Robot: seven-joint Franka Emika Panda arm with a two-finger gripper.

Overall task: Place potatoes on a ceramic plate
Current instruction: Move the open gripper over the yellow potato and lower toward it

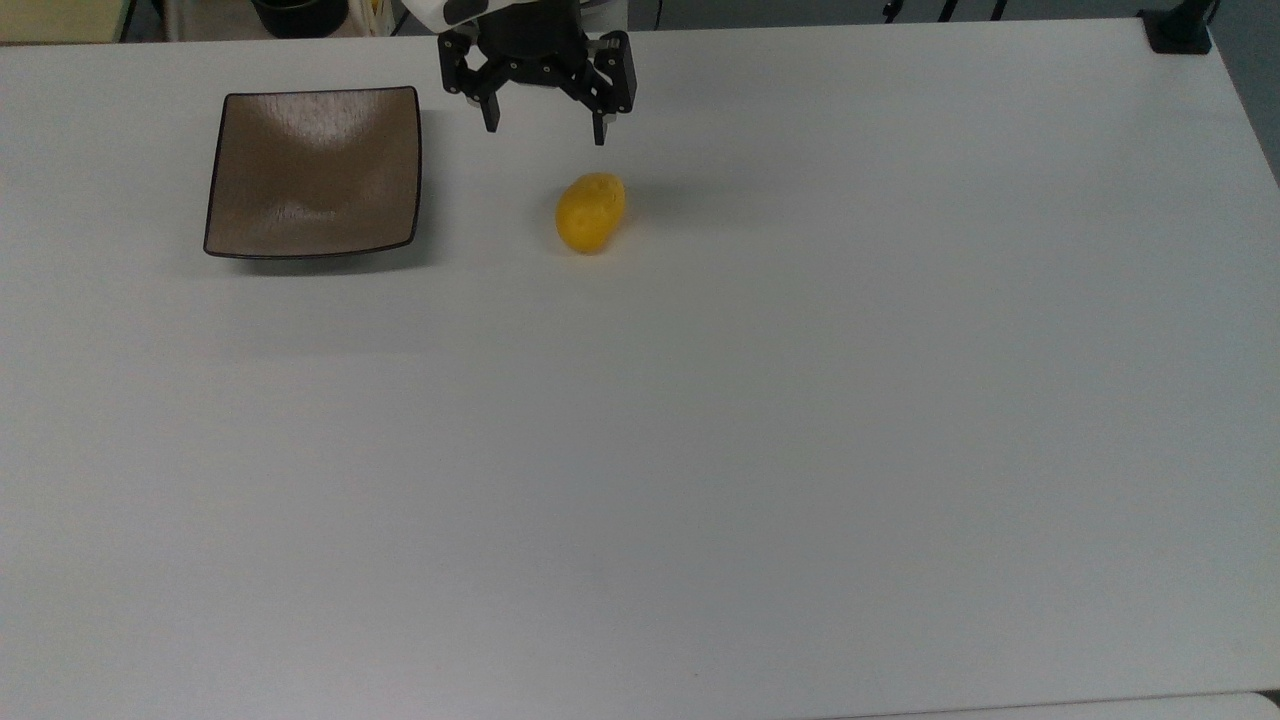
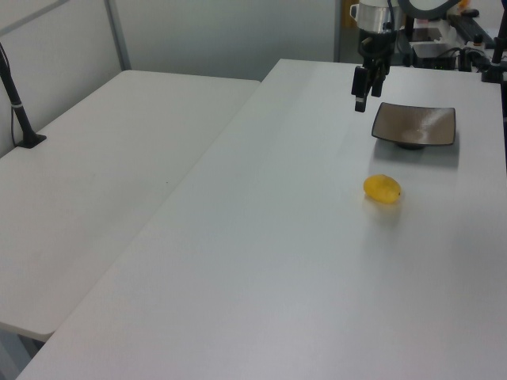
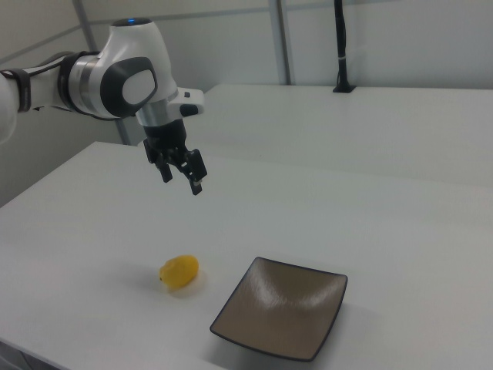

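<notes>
The potato (image 1: pixel 590 213) lies on the white bench (image 1: pixel 700 450), alone, well apart from the plate (image 1: pixel 314 171). In the top view the plate is to the potato's left, and it holds nothing. My hand (image 1: pixel 545 128) hangs in the air above the bench, between them and nearer the potato, touching neither. Its fingers are spread apart.

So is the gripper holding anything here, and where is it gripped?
Nothing. The gripper hangs open above the table, apart from the potato.
</notes>
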